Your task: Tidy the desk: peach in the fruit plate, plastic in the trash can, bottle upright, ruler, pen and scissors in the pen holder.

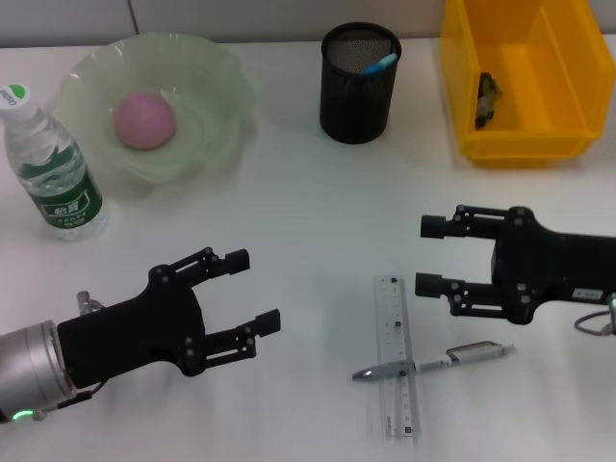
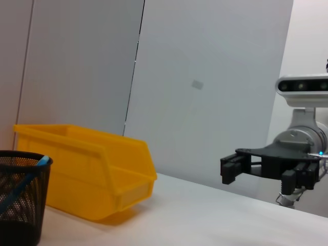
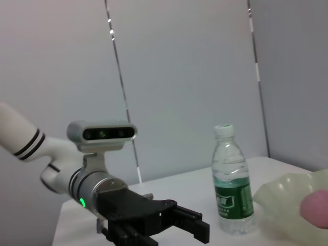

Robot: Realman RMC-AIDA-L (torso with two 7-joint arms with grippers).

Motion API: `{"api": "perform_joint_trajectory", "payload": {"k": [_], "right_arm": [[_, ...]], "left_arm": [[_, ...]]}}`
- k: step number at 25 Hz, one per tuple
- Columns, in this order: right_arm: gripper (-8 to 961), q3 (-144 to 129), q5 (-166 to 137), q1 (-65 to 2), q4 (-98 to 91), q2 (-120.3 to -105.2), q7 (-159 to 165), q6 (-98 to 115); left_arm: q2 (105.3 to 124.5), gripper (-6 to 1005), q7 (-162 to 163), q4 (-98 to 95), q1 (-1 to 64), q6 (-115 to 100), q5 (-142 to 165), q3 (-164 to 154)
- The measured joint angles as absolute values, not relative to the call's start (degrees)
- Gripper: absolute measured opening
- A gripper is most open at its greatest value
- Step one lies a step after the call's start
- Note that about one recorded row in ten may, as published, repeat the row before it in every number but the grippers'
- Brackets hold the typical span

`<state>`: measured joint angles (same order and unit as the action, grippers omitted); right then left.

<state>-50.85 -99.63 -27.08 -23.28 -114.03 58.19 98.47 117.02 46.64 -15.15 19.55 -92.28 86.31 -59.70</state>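
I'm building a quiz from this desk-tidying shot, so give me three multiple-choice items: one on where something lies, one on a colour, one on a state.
1. Where is the peach?
A. in the fruit plate
B. in the yellow bin
C. beside the ruler

2. What colour is the pen holder?
A. white
B. black
C. green

3. How does the bottle stand?
A. lying on its side
B. upside down
C. upright

Answers:
1. A, the pink fruit sits inside the pale green plate.
2. B, the mesh cup is black.
3. C, its white cap points up in the head and right wrist views.

The left claw and the right claw are both open and empty over the table; the pen lies across the ruler.
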Motion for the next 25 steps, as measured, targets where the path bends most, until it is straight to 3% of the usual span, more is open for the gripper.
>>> {"api": "perform_joint_trajectory", "payload": {"k": [2,11,17,25], "right_arm": [[680,-51.33,-100.50,-28.40,-24.22,-113.26,58.45,99.16],[679,-51.42,-106.08,-31.49,-34.63,-112.80,60.95,106.54],[679,-51.68,-118.63,-40.10,-44.59,-112.36,60.20,113.68],[680,-59.92,-128.26,-48.70,-48.48,-113.41,56.13,114.40]], "left_arm": [[117.24,806,46.66,-15.20,19.60,-92.28,86.32,-60.05],[117.62,806,46.59,-15.39,20.25,-92.13,86.31,-60.81],[118.02,806,46.54,-15.48,20.58,-90.75,86.31,-61.00],[118.05,805,46.22,-15.86,20.75,-88.34,87.14,-61.01]]}}
